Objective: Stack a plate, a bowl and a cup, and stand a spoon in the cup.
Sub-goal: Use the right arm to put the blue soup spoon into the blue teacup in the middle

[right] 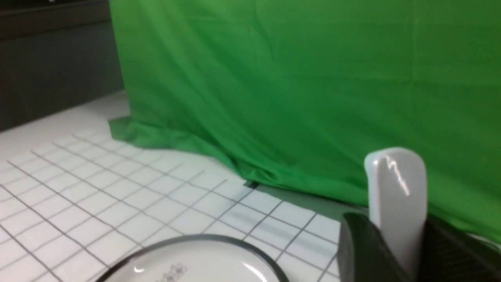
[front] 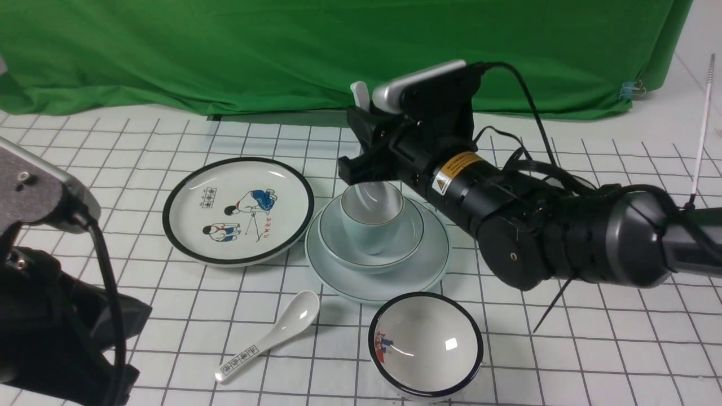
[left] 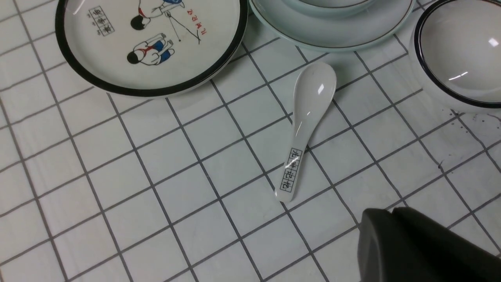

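A white gridded tabletop (front: 564,349) fills the front view, with a green cloth (front: 282,51) across the top of the frame. At the centre sits a stack: a pale blue-green plate (front: 417,270), a matching shallow bowl (front: 338,248) on it, and a handleless cup (front: 372,223) standing upright in the bowl.

The right arm reaches in from the right edge. The right gripper (front: 364,148) hangs just above the cup, its jaws narrowed onto the handle of a plain white spoon (front: 360,95). The handle tip pokes up above the gripper, and the spoon's lower end dips inside the cup; whether it touches the bottom cannot be told.

Left of the stack lies a white plate with cartoon figures (front: 238,210). Below the stack are a spoon with printed characters (front: 271,335) and a black-rimmed white bowl (front: 426,344).

In the left wrist view, the left gripper (left: 391,223) shows at lower right, closed and empty, above the tabletop.
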